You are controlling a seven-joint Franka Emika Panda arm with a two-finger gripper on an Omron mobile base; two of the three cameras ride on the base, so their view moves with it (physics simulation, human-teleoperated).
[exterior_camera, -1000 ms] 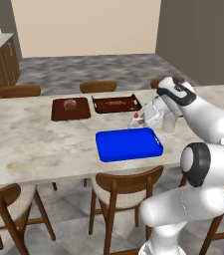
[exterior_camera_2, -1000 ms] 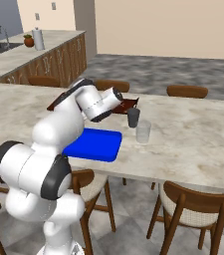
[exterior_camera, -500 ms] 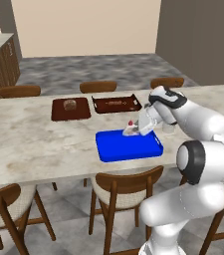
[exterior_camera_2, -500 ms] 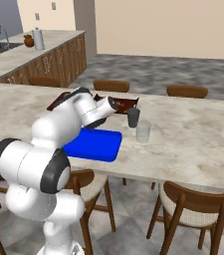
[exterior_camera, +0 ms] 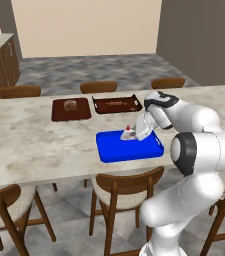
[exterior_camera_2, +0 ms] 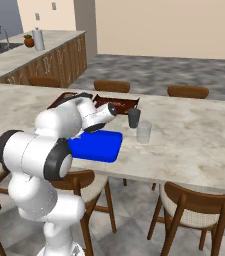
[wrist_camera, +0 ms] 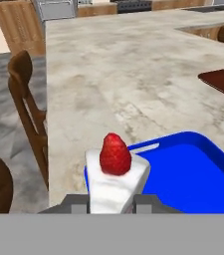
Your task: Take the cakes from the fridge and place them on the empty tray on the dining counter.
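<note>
We see the jaws closed tight on the white cake slice [wrist_camera: 114,180] with its red strawberry, the gripper [exterior_camera: 134,134] holding it low over the blue tray [exterior_camera: 129,146]. That tray lies on the light marble dining counter [exterior_camera: 29,140]. Beyond it sit two dark brown trays [exterior_camera: 71,109], one carrying a tan lump [exterior_camera: 70,105], and wooden chairs [exterior_camera: 121,192] line the counter's edge.

The arm [exterior_camera: 194,150] is glossy white, built of rounded bulbous segments joined by dark grey-black rings.
</note>
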